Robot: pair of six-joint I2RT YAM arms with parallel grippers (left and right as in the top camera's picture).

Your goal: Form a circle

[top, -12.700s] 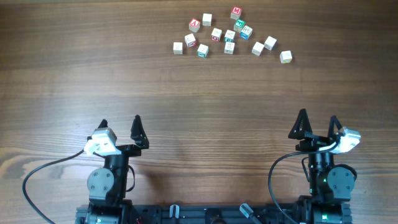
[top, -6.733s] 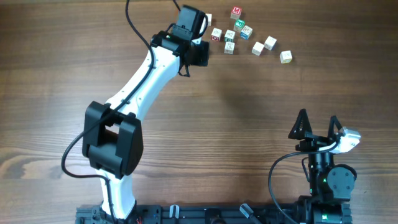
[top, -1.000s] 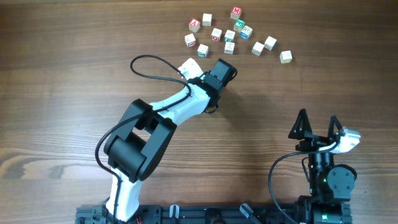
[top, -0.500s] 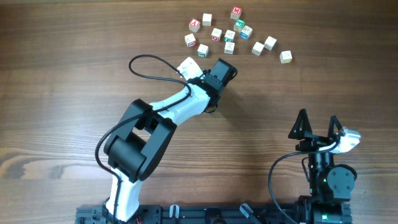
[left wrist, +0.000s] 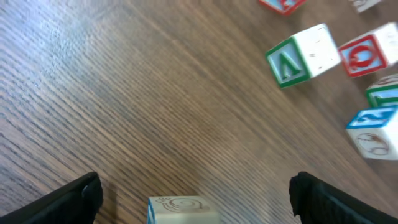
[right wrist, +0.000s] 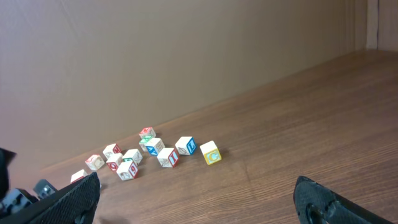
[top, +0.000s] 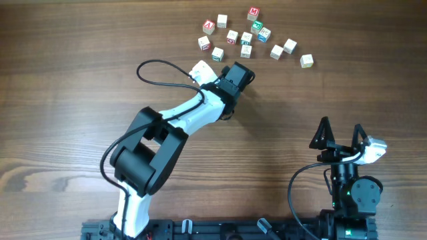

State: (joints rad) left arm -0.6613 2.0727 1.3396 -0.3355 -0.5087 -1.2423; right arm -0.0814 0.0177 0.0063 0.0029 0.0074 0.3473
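Note:
No circle of cubes shows. Several small pale wooden alphabet cubes (top: 245, 38) lie in a loose scatter at the far middle of the table. My left gripper (top: 240, 75) sits just below that scatter, open. In the left wrist view a pale cube with a snail drawing (left wrist: 183, 210) rests on the table between the left gripper's (left wrist: 194, 188) spread fingers, touching neither. The arm hides this cube from overhead. Ahead of it lie a green-lettered cube (left wrist: 303, 55) and a red-lettered cube (left wrist: 367, 53). My right gripper (top: 340, 132) stands open and empty at the near right.
A yellow-lettered cube (top: 306, 61) is the rightmost of the scatter, also seen as the yellow-lettered cube (right wrist: 209, 152) from the right wrist. The left arm's black cable (top: 160, 67) loops over the table to its left. Bare wooden tabletop (top: 300, 100) lies between the arms.
The left gripper's jaws are still open, now on either side of the snail cube, which still sits on the table. The left arm has moved down and across the table; the right arm has not moved.

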